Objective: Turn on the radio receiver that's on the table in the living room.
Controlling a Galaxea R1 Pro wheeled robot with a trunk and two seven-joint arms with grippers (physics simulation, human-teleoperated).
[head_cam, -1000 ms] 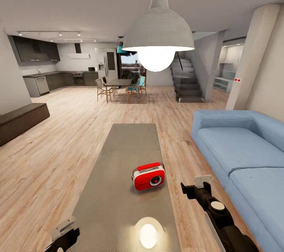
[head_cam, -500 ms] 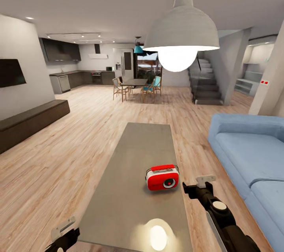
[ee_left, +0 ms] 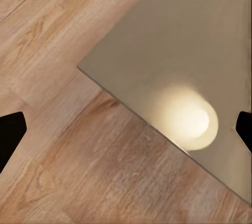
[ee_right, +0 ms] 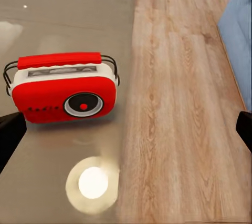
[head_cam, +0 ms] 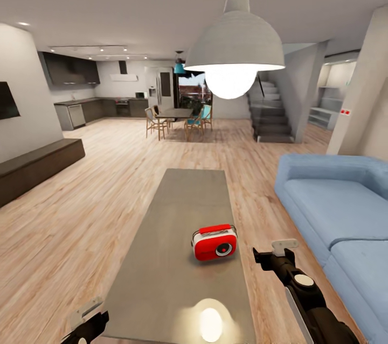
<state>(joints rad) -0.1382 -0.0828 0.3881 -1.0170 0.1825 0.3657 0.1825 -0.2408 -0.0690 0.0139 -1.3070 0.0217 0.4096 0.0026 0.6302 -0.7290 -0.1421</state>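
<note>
So I'm parked at the near end of the table (head_cam: 178, 209) in the living room, and the radio receiver (head_cam: 214, 243) is sitting upright on the glossy grey top toward the sofa-side edge, dial facing me. My right gripper (head_cam: 276, 253) hovers just beside that edge, over the wood floor (head_cam: 81, 209), close to the radio but not touching it. In the right wrist view the two fingertips sit at opposite edges of the frame, so I'd call it spread wide with nothing in it. Same deal with the left gripper (head_cam: 86, 318): it hangs low by the near corner of the table, tips far apart in its own camera, holding nothing.

My take on doing this well: swing the right arm inward over the table so it lines up with the front of the radio (ee_right: 63, 87), then come in slow and just press or nudge. It's a small light-looking thing on a slick surface, so I reckon a hard poke would shove it backward or tip it instead of switching it on. Closing the fingers first for a single contact point might help.

Stuff I can't make out: where the actual on switch is. I see the round dial (ee_right: 83, 104) with a red centre and some tiny markings, unreadable. The back and far side of the radio are hidden. The lamp glare (head_cam: 210, 323) on the table doesn't help either.
</note>
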